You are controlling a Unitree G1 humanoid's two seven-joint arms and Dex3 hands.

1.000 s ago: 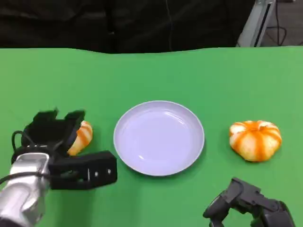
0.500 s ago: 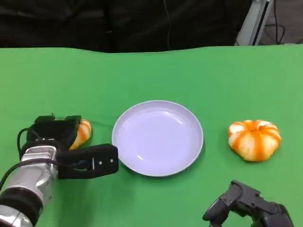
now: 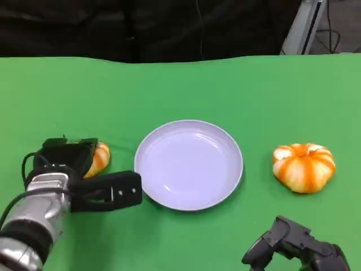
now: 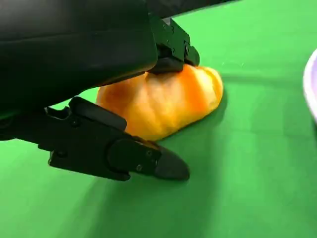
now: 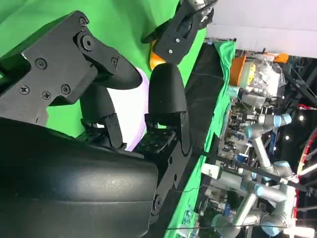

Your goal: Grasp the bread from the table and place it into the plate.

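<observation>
A small orange-striped bread (image 3: 100, 158) (image 4: 168, 104) lies on the green table, left of the pale lilac plate (image 3: 169, 169). My left hand (image 3: 79, 175) (image 4: 74, 59) is over it: the fingers (image 4: 173, 49) touch its top, and the thumb (image 3: 113, 195) stretches along the table towards the plate, beside the bread. The bread rests on the cloth. My right hand (image 3: 293, 245) (image 5: 99, 99) sits at the table's near right with its fingers curled in and nothing in them.
A larger round pumpkin-shaped bread (image 3: 303, 166) lies right of the plate. The plate's rim (image 4: 312, 84) is close to the left hand's thumb. Dark background lies past the table's far edge (image 3: 180, 58).
My left hand has come down and in over the small bread, and its fingers now cover more of it. The bread, plate and right hand have not moved.
</observation>
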